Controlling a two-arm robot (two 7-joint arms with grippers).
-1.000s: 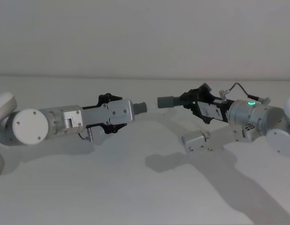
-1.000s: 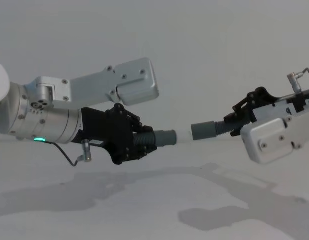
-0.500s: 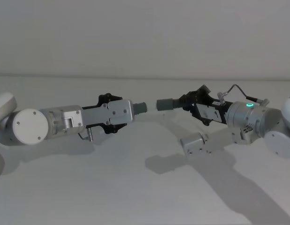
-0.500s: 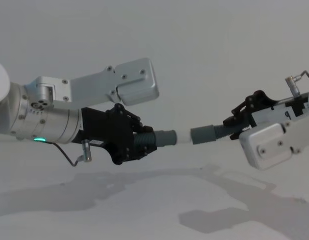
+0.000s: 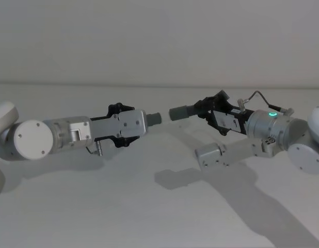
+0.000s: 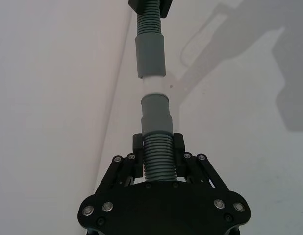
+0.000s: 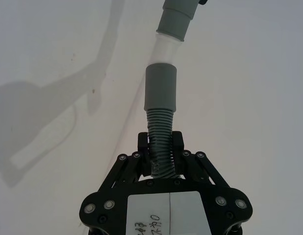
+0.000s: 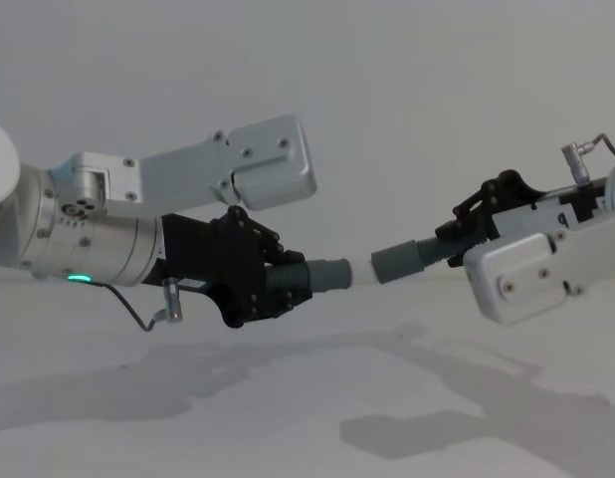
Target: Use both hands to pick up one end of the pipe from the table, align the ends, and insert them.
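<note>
Held above the plain white desk (image 5: 149, 206), the left black two-finger gripper (image 8: 283, 277) grips one dark grey ribbed plastic hose piece (image 6: 158, 159) in clenched fingers (image 6: 137, 147), its smooth grey cuff (image 8: 330, 274) pointing right. The right black gripper (image 5: 205, 107), clamped on the other ribbed hose piece (image 7: 158, 142), has moved left and slightly up since a second ago. Its cuff (image 5: 180, 111) now sits closer to the left one, the two still apart.

A white label (image 7: 168, 204) on the right gripper (image 7: 161, 147) bears small handwritten marks at six o'clock, too cramped to read.
</note>
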